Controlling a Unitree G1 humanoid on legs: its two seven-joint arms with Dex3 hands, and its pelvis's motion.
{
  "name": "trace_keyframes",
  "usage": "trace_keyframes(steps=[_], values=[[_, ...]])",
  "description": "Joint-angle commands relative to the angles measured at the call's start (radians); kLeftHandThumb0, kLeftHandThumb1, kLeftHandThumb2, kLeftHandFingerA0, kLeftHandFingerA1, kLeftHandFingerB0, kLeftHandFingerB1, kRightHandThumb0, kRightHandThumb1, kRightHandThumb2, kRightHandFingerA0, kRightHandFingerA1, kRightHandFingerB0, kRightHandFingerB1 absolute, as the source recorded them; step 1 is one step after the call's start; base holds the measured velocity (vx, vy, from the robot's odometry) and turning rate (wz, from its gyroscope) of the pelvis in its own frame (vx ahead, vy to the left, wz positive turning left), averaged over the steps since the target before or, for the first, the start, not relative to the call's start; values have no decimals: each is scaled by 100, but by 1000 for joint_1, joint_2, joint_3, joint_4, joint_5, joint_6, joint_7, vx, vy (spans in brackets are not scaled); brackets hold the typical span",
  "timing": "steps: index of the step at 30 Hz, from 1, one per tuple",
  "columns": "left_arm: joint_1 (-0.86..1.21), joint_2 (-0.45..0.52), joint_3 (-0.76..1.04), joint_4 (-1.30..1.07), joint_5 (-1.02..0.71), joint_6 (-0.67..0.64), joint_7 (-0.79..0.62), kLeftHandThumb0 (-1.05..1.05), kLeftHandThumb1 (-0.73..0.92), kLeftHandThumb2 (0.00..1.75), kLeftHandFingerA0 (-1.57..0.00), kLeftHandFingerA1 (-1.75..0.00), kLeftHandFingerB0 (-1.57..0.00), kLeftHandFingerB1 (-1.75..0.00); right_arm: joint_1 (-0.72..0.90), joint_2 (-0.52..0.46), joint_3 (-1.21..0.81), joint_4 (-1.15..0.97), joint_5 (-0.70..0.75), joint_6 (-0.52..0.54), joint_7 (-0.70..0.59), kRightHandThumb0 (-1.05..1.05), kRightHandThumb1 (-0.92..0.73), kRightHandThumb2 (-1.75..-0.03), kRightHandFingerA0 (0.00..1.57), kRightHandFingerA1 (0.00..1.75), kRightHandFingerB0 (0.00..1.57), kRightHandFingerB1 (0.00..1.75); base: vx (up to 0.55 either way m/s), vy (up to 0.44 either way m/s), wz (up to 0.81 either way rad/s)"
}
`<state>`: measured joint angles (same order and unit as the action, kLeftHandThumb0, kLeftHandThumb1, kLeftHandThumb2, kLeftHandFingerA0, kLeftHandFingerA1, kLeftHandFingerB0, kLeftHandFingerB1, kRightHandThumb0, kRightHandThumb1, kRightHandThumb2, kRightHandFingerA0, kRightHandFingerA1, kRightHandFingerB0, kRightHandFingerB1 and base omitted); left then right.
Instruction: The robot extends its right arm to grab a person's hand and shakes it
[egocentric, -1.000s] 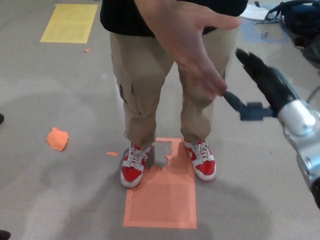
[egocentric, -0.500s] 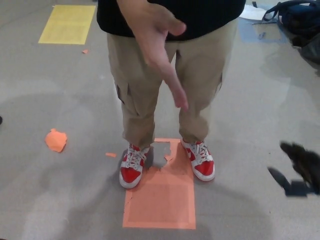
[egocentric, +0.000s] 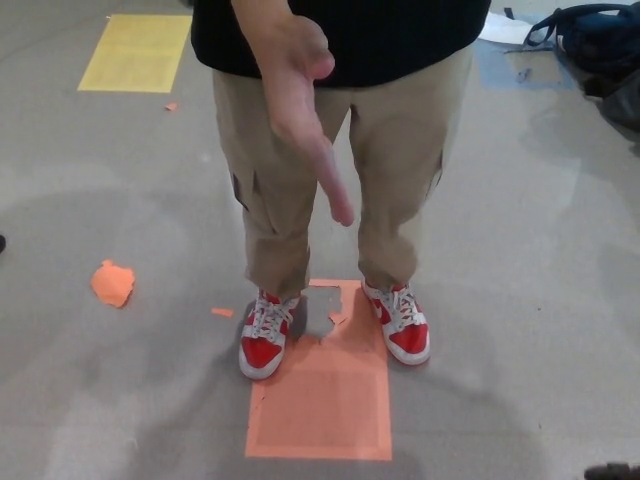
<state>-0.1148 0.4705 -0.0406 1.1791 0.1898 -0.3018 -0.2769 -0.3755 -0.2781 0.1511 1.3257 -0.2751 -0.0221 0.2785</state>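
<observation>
Black, a sliver of something dark (egocentric: 612, 470) shows at the bottom right corner of the head view, too small to tell whether it is the robot's right hand, so its fingers cannot be judged. No left hand of the robot appears anywhere.

Well apart from that sliver, toward the top middle, the person's hand (egocentric: 300, 100) hangs out in front of the body, flat and edge-on, fingers together and pointing down, thumb up. Nothing touches it.

Behind it stands the person in a black shirt (egocentric: 400, 35) and tan cargo trousers (egocentric: 400, 150), with red and white shoes (egocentric: 264, 338) at the top edge of an orange rectangle (egocentric: 320, 405) marked on the grey floor (egocentric: 110, 400). A crumpled orange scrap (egocentric: 112, 282) lies near the floor's left side, a yellow rectangle (egocentric: 135, 50) at its top left corner, a dark bag (egocentric: 595, 40) at its top right corner.
</observation>
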Motion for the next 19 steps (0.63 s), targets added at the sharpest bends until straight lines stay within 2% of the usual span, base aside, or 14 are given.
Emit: trace_keyframes(steps=[1,4,5,7,9,10,13,19], values=[[-12,-6,-4,-1,-1,13,7,-29,61,111,-7,-50,-7,-49,-1,-34,20,31,-25,103,47,-86,-82,-116,0,16,0,12,0,0,0],[-12,-4,-5,6,2,3,14,-29,60,111,-8,-50,-7,-49,7,-42,-1,31,-1,105,63,-87,-85,-117,0,13,0,10,0,0,0],[-11,-4,-5,6,2,-1,17,-55,87,66,-28,-35,-23,-32,9,-44,-6,30,3,101,71,-86,-84,-117,0,11,0,12,0,0,0],[-11,-4,-8,3,5,-6,25,-55,87,66,-28,-36,-24,-32,9,-45,-16,29,7,103,74,-87,-84,-116,0,10,0,10,0,0,0],[-28,-5,-3,7,-3,3,12,-55,87,66,-27,-35,-23,-32,-3,-43,-21,28,6,116,73,-88,-84,-116,0,10,0,10,0,0,0],[-29,-5,-4,6,-3,5,7,-29,60,111,-8,-50,-8,-49,-2,-42,-26,27,9,118,73,-88,-83,-115,0,10,0,10,0,0,0],[-17,-4,2,-1,-9,1,11,-28,60,111,-9,-50,-9,-49,-1,-41,-8,27,-9,127,92,-94,-89,-119,0,6,0,4,0,0,0],[-23,-6,3,11,-11,3,4,-29,61,111,-8,-50,-8,-49,1,-39,-11,25,-4,122,82,-90,-85,-116,0,9,0,9,0,0,0]])
